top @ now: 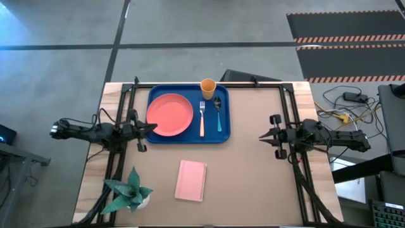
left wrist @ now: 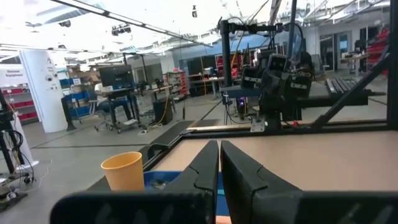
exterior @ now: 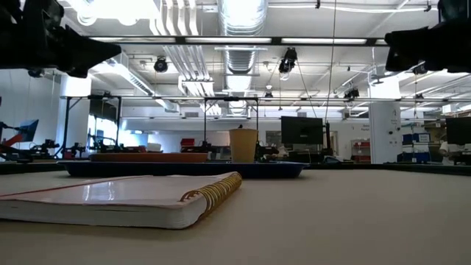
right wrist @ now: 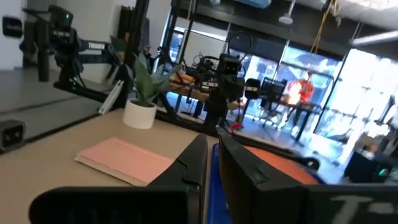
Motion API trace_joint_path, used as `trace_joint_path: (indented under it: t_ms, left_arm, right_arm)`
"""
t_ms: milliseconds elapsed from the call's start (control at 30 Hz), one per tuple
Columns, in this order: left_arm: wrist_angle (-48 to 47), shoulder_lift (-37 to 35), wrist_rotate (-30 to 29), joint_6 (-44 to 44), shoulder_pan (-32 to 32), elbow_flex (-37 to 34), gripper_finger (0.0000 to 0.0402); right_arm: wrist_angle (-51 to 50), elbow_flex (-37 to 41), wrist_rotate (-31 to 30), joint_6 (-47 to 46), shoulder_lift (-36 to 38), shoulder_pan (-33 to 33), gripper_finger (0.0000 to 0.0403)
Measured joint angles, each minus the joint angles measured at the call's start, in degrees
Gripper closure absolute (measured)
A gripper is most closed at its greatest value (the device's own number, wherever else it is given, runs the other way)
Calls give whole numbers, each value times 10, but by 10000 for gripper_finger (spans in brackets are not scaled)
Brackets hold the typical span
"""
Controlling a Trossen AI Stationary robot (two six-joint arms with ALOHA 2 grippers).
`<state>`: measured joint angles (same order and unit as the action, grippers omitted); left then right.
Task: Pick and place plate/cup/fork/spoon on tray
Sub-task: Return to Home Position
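Observation:
The blue tray (top: 188, 136) lies at the table's far middle. On it rest the coral-pink plate (top: 169, 114), the orange-yellow cup (top: 208, 87) upright at the far edge, the fork (top: 202, 118) and the blue-handled spoon (top: 219, 114). My left gripper (top: 152, 126) hovers shut beside the tray's left edge, touching nothing. My right gripper (top: 262, 135) hovers shut to the right of the tray, empty. The cup also shows in the left wrist view (left wrist: 123, 170) and the low view (exterior: 243, 145).
A pink notebook (top: 191, 180) lies near the table's front middle. A potted green plant (top: 128, 192) stands at the front left. Bare tabletop lies between the tray and the right arm. Black frame rails run along the table's left and right sides.

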<state>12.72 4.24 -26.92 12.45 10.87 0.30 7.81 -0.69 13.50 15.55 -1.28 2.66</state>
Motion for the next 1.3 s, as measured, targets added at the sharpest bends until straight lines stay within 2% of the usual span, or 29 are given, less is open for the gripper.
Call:
trace_joint_path:
  t_ms: [367,1300]
  left_arm:
    - [1,26,0,0,0,0,402]
    - [1,107,1,0,0,0,402]
  right_arm:
    - [-1,0,0,-85,0,0,371]
    - [-3,0,0,-95,0,0,371]
